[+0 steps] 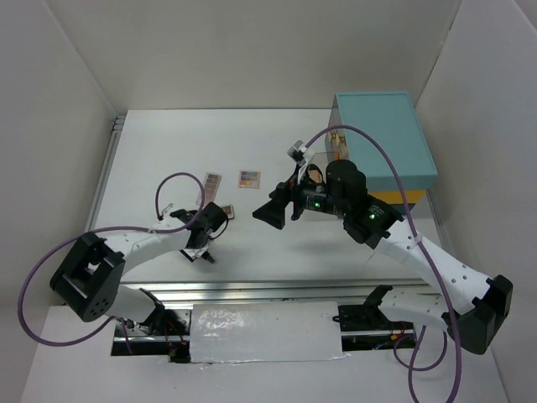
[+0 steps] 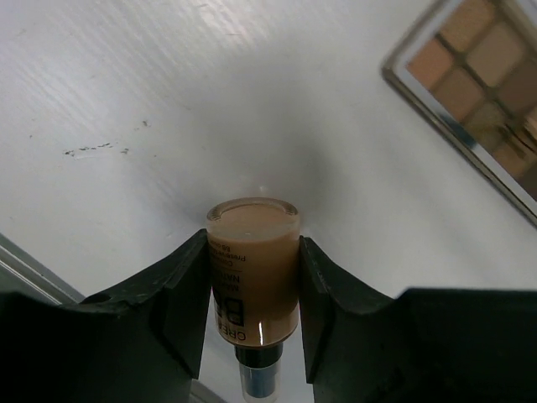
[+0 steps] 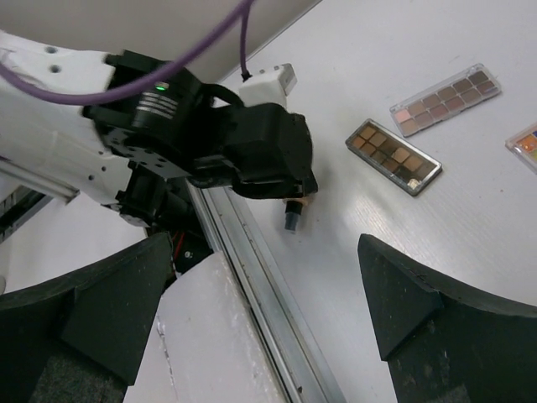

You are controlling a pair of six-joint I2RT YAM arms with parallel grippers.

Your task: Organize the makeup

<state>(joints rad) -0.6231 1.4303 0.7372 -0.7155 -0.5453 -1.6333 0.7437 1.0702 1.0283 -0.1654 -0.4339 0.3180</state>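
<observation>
My left gripper is shut on a small foundation bottle with beige liquid and a black cap, held low over the table near its front edge. The bottle's cap sticks out below the left gripper in the right wrist view. A brown eyeshadow palette lies just beyond it and also shows in the left wrist view. A long pinkish palette and a small colourful palette lie farther back. My right gripper is open and empty, raised above the table's middle.
The big teal case stands at the back right, with small beige items at its left edge. A metal rail runs along the table's front edge. White walls close in both sides and the back.
</observation>
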